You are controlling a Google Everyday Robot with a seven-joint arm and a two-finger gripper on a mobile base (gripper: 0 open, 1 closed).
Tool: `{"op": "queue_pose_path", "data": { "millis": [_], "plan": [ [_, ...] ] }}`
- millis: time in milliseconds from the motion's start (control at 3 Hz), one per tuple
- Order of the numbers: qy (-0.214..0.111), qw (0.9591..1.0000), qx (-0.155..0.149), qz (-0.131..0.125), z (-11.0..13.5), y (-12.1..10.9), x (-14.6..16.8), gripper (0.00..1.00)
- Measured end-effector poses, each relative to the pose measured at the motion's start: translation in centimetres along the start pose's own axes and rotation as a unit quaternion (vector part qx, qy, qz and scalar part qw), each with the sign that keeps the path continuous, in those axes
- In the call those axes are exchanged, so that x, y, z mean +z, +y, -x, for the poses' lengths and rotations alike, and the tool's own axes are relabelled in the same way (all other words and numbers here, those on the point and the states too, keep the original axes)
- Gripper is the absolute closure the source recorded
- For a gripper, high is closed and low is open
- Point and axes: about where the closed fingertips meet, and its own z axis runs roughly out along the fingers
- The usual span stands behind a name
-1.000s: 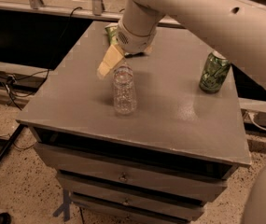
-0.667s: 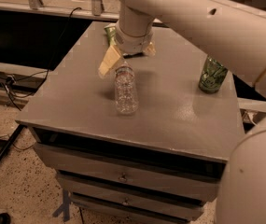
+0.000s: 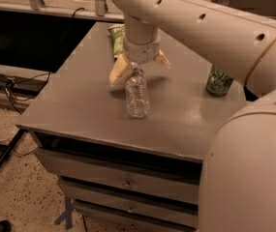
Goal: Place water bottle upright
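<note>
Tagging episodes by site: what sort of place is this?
Probably a lab or office test area: grey drawer cabinet, loose cables on speckled floor. Gripper, open, straddles the bottle top.

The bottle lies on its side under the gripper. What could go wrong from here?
The gripper is open just above the water bottle, a finger on each side of the cap. If it leaves sideways instead of straight up, a finger could clip the cap. The bottle lies on its side and looks light, so it might roll.
</note>
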Motion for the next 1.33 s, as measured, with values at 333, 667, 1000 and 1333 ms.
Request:
{"op": "queue_pose_path", "data": {
  "millis": [333, 667, 1000, 1333],
  "plan": [
    [0.011, 0.9996, 0.024, 0.006, -0.5, 0.4, 0.5, 0.16],
    [0.001, 0.9995, 0.032, 0.006, -0.2, 0.5, -0.4, 0.41],
    [-0.029, 0.9992, 0.021, 0.018, 0.4, 0.8, -2.2, 0.64],
    [-0.097, 0.9934, -0.017, 0.058, 1.2, 1.3, -5.9, 0.87]
  ]
}}
